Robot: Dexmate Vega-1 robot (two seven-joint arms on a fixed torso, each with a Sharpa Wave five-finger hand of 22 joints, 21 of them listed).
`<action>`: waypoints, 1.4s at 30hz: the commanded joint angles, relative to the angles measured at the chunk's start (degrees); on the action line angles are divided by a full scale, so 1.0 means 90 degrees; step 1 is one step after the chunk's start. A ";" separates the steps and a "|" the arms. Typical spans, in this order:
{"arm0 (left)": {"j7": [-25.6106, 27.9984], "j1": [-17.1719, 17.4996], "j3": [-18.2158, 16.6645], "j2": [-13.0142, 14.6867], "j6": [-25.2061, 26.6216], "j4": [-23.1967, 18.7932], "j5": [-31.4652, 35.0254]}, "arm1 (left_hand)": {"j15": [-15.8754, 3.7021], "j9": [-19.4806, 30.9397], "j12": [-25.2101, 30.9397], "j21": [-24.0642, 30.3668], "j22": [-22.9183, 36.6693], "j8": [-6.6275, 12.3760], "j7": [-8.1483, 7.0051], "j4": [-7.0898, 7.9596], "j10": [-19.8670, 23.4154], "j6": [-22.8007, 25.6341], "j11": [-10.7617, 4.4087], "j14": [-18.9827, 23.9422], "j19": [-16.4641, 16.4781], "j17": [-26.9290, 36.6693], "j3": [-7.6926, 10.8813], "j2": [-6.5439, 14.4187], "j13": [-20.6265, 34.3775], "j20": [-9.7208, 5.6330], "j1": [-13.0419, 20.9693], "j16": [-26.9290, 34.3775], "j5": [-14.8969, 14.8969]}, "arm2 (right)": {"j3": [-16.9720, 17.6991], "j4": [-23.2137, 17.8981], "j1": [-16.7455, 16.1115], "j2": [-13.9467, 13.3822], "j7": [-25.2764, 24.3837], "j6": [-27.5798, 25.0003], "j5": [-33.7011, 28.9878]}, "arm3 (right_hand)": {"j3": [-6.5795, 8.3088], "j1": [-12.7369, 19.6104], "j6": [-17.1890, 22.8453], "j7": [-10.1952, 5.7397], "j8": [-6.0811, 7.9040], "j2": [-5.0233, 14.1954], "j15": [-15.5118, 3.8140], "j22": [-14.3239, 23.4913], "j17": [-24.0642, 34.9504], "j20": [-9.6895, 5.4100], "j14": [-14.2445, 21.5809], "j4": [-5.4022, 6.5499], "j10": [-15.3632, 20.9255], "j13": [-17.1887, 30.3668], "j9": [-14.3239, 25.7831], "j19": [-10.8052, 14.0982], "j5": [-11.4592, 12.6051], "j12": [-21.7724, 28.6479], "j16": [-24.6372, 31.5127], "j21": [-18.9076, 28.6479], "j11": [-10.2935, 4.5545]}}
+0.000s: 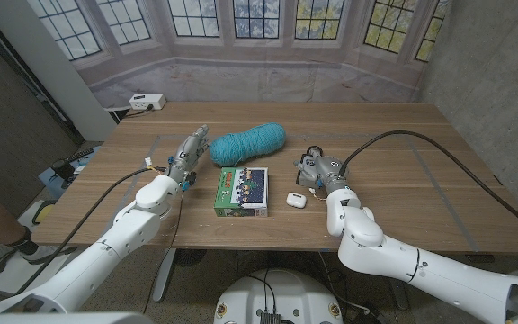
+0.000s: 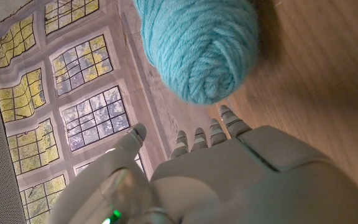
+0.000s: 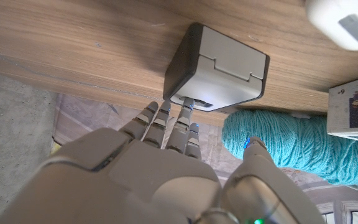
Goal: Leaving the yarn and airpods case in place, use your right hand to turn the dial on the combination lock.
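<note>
Head view: the right hand (image 1: 316, 169) sits at the lock (image 1: 312, 158), on the surface (image 1: 403, 198) to the right of the yarn (image 1: 248, 143) and just behind the white airpods case (image 1: 296, 199). It comes in from the near side, so the arm passes to the right of the case and need not sweep across it; I judge that this approach is chosen to leave the case where it lies.

In the right wrist view the lock (image 3: 219, 70) is a grey block with a recessed face, and the fingertips (image 3: 188, 112) reach to that face, one of them at the small dial slot. The fingers lie close together and extended, touching rather than clasped round the body, which suits rolling a dial with a fingertip. Whether the dial is being pressed firmly, I cannot tell. The yarn (image 3: 291, 143) lies beyond the lock, apart from the fingers.

The left hand (image 1: 187, 155) stands on its edge just left of the yarn, fingers straight and a little apart, holding nothing. In the left wrist view the yarn (image 2: 197, 46) lies just past its fingertips (image 2: 199, 137); contact is unclear. A green box (image 1: 241, 190) lies between the two hands, untouched.
</note>
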 commanded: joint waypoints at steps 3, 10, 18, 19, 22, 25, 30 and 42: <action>0.0000 0.0001 -0.0025 -0.0018 -0.0057 0.0049 -0.0012 | 0.0024 0.0014 0.0023 -0.0010 0.0012 0.0000 -0.0020 -0.0011 0.0024 -0.0061 0.0014 0.0046 0.0056 0.0015 0.0043 -0.0023 0.0008 -0.0010 0.0086 0.0007 -0.0008 | -0.0003 -0.0012 -0.0066 0.0066 -0.0071 0.0009 0.0043 | 0.0042 -0.0011 0.0030 -0.0019 -0.0030 0.0005 -0.0014 0.0002 0.0015 0.0016 0.0046 -0.0015 0.0091 0.0034 0.0019 0.0065 -0.0014 0.0019 -0.0037 -0.0018 -0.0004; 0.0023 0.0017 -0.0025 -0.0022 -0.0053 0.0029 -0.0007 | 0.0023 0.0014 0.0020 -0.0013 0.0012 -0.0002 -0.0018 -0.0012 0.0020 -0.0066 0.0001 0.0043 0.0058 0.0016 0.0042 -0.0021 0.0009 -0.0009 0.0089 0.0004 -0.0008 | 0.0019 -0.0046 -0.0109 0.0037 -0.0091 0.0005 0.0088 | 0.0052 -0.0015 0.0022 -0.0013 -0.0041 0.0007 -0.0007 0.0001 0.0015 0.0009 0.0052 -0.0020 0.0104 0.0034 0.0019 0.0083 -0.0013 0.0013 -0.0045 -0.0018 0.0000; 0.0050 0.0057 -0.0026 0.0002 -0.0025 -0.0020 0.0002 | 0.0024 0.0014 0.0018 -0.0015 0.0012 0.0001 -0.0019 -0.0012 0.0018 -0.0061 0.0025 0.0046 0.0062 0.0017 0.0042 -0.0018 0.0009 -0.0008 0.0092 0.0004 -0.0007 | 0.0086 -0.0100 -0.0219 0.0019 -0.0171 -0.0001 0.0180 | 0.0059 -0.0016 0.0006 -0.0012 -0.0053 0.0008 -0.0013 0.0001 0.0014 0.0011 0.0071 -0.0025 0.0107 0.0035 0.0020 0.0089 -0.0013 0.0007 -0.0045 -0.0020 0.0003; 0.0052 0.0059 -0.0028 0.0004 -0.0025 -0.0026 0.0003 | 0.0023 0.0014 0.0020 -0.0016 0.0012 0.0000 -0.0022 -0.0014 0.0022 -0.0063 0.0021 0.0047 0.0062 0.0016 0.0042 -0.0019 0.0009 -0.0006 0.0094 0.0004 -0.0007 | 0.0092 -0.0104 -0.0227 0.0022 -0.0177 -0.0008 0.0193 | 0.0060 -0.0016 0.0007 -0.0010 -0.0053 0.0008 -0.0013 0.0001 0.0014 0.0010 0.0071 -0.0026 0.0109 0.0035 0.0020 0.0090 -0.0013 0.0007 -0.0046 -0.0020 0.0005; 0.0057 0.0056 -0.0030 0.0007 -0.0031 -0.0028 0.0012 | 0.0023 0.0014 0.0019 -0.0017 0.0012 0.0000 -0.0023 -0.0014 0.0021 -0.0064 0.0024 0.0048 0.0063 0.0017 0.0042 -0.0019 0.0009 -0.0009 0.0095 0.0004 -0.0007 | 0.0102 -0.0118 -0.0255 0.0026 -0.0208 -0.0031 0.0222 | 0.0065 -0.0017 0.0006 -0.0014 -0.0056 0.0009 -0.0014 0.0001 0.0014 0.0003 0.0067 -0.0029 0.0106 0.0035 0.0020 0.0087 -0.0013 0.0002 -0.0052 -0.0023 0.0005; 0.0049 0.0059 -0.0031 0.0012 -0.0031 -0.0030 0.0012 | 0.0036 0.0014 0.0018 -0.0018 0.0013 0.0001 -0.0018 -0.0010 0.0019 -0.0062 0.0023 0.0049 0.0063 0.0019 0.0041 -0.0018 0.0009 -0.0010 0.0093 0.0004 -0.0007 | 0.0110 -0.0133 -0.0274 0.0025 -0.0229 -0.0050 0.0258 | 0.0067 -0.0017 0.0008 -0.0007 -0.0056 0.0009 -0.0012 0.0001 0.0014 0.0006 0.0067 -0.0031 0.0106 0.0035 0.0020 0.0089 -0.0013 -0.0001 -0.0055 -0.0024 0.0005; 0.0071 0.0099 -0.0046 0.0027 -0.0020 -0.0063 0.0001 | 0.0032 0.0014 0.0018 -0.0019 0.0013 0.0002 -0.0019 -0.0009 0.0021 -0.0061 0.0013 0.0051 0.0065 0.0019 0.0044 -0.0019 0.0009 -0.0009 0.0094 0.0004 -0.0006 | 0.0094 -0.0167 -0.0294 0.0019 -0.0278 -0.0088 0.0284 | 0.0073 -0.0018 0.0005 -0.0006 -0.0060 0.0010 -0.0008 0.0001 0.0014 0.0006 0.0073 -0.0034 0.0110 0.0035 0.0020 0.0089 -0.0013 -0.0003 -0.0057 -0.0026 0.0007; 0.0087 0.0142 -0.0063 0.0033 -0.0046 -0.0091 0.0001 | 0.0040 0.0014 0.0017 -0.0023 0.0013 0.0001 -0.0018 -0.0008 0.0022 -0.0062 0.0016 0.0055 0.0068 0.0019 0.0044 -0.0023 0.0009 -0.0008 0.0096 0.0003 -0.0005 | 0.0026 -0.0326 -0.0269 -0.0077 -0.0342 -0.0156 0.0224 | 0.0085 -0.0019 0.0023 0.0000 -0.0058 0.0011 -0.0015 0.0001 0.0014 0.0004 0.0082 -0.0043 0.0120 0.0036 0.0021 0.0098 -0.0013 -0.0008 -0.0064 -0.0028 0.0007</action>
